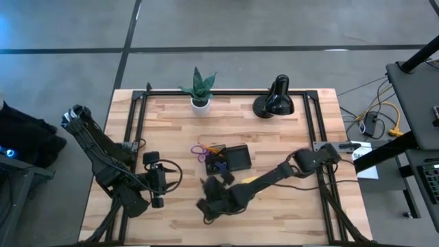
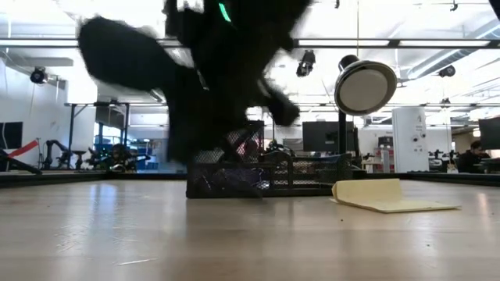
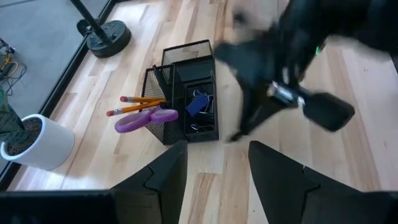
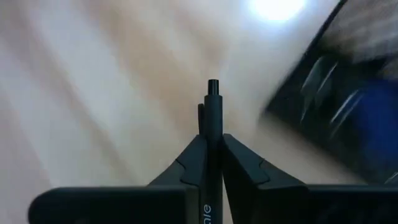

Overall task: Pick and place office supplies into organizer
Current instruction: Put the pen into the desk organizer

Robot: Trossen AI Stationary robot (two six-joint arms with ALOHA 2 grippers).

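Right wrist view shows the right pincer point(image 4: 212, 155) clamped on a black pen point(image 4: 213, 118), which sticks straight out between the two fingers above the wooden counter point(image 4: 93, 93). From the high view, that pincer point(image 1: 209, 206) hangs toward the counter's front edge, just in front of the black mesh organizer point(image 1: 233, 159), which sits near the middle of the counter. Purple-handled scissors point(image 3: 146, 119) and orange pencils point(image 3: 134, 104) stand in the organizer's compartment on the left-edge side, and a blue clip point(image 3: 197, 104) lies in a middle one. A yellow sticky-note pad point(image 2: 387, 195) lies flat on the counter beside the organizer. The left pincer point(image 1: 156, 189) waits near the front left corner, fingers apart and empty.
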